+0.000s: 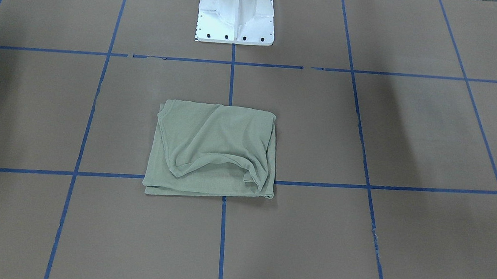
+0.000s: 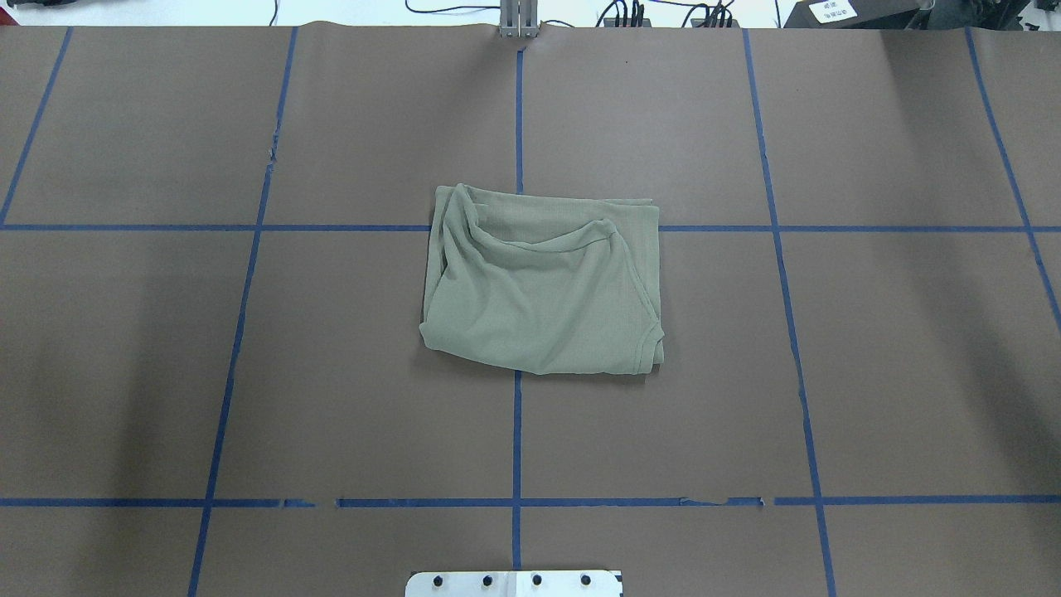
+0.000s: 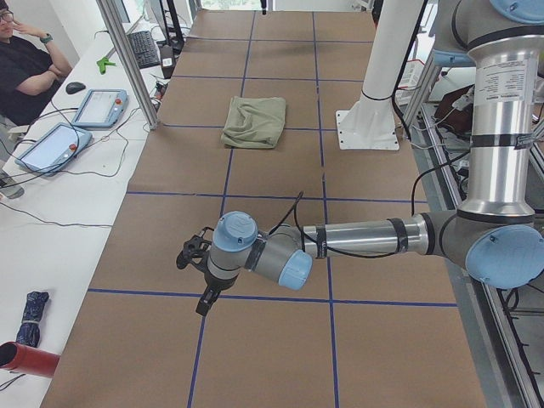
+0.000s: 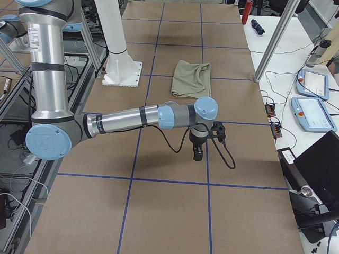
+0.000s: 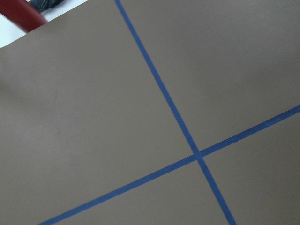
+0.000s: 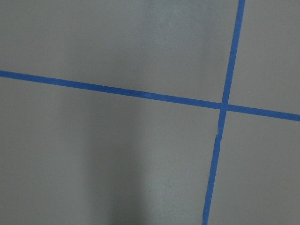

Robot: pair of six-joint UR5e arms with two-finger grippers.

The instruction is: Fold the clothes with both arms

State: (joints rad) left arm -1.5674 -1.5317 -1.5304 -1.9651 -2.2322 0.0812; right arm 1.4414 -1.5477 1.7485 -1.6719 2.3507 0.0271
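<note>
Overhead exterior view has the green shirt (image 2: 539, 290) lying in the middle of the brown table (image 2: 124, 373), folded into a fat square on top of a cross of blue tape lines (image 2: 912, 228); it sits a little way out from the white stand (image 1: 236, 18), and nothing touches it. The left arm (image 3: 365, 238) hangs low over the table, well apart from the shirt, with the left gripper (image 3: 206, 297) pointing down; the right arm (image 4: 122, 117) does the same at the other end with the right gripper (image 4: 198, 154); I cannot tell if either pincer is apart or together, because only the side views show them; both wrist cameras see just brown paper and blue tape.

The fold looks nearly done to me, but it is not neat. The top layer is bumpy, with a puffy curved ridge across it, and a bottom layer peeks out along one edge. That puffy part could spring up, I think, and let the square flop open. If a pincer came back to tidy it and pinched only the top layer, it might drag that layer and undo the fold; if both arms pulled at different speeds, the square could twist or slide off its spot.
</note>
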